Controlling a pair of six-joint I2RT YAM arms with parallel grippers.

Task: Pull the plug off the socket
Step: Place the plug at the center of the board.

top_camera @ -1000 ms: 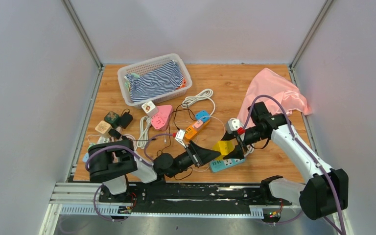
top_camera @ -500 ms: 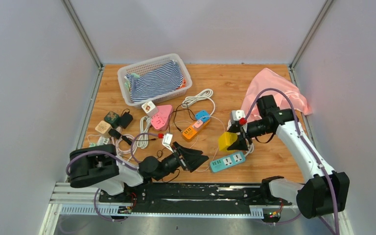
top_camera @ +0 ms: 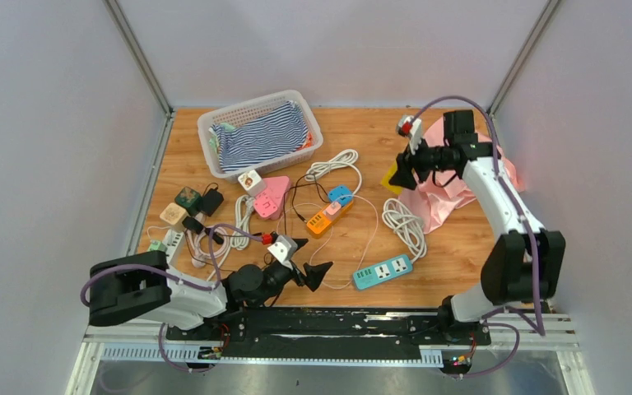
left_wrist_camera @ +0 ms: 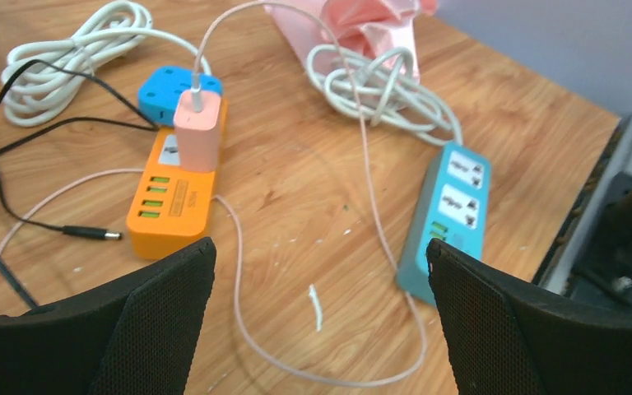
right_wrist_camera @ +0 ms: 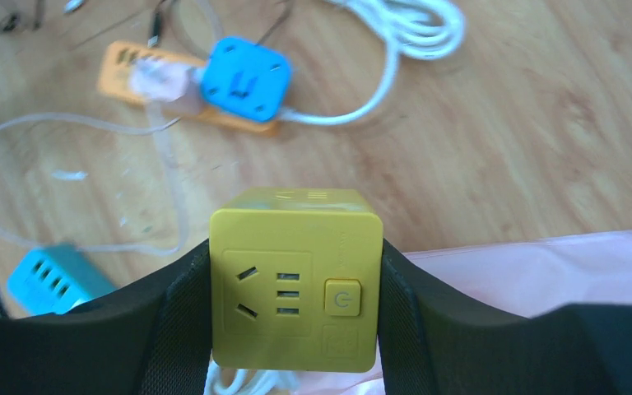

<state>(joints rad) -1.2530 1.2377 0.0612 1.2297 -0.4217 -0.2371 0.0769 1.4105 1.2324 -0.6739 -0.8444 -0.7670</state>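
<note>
Over the scuffed wooden surface (top_camera: 378,132) and the soft, crumpled pink cloth (top_camera: 446,206), the right gripper (top_camera: 401,171) hangs high, clamped on the flat sides of the yellow cube plug (right_wrist_camera: 296,280). That glossy, round-edged plastic block sits well apart from the slim teal socket strip (top_camera: 382,271) lying flat near the front, so the pull looks done. Next move, I'd say, calls for setting the cube down gently; the left gripper (left_wrist_camera: 319,271) gapes wide, holding nothing.

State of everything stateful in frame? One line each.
left hand, open, empty
right hand, shut on yellow cube socket
yellow cube socket, held, no plug in visible face
pink charger, plugged into orange strip
orange strip, on table
teal strip, on table, sockets empty
</note>
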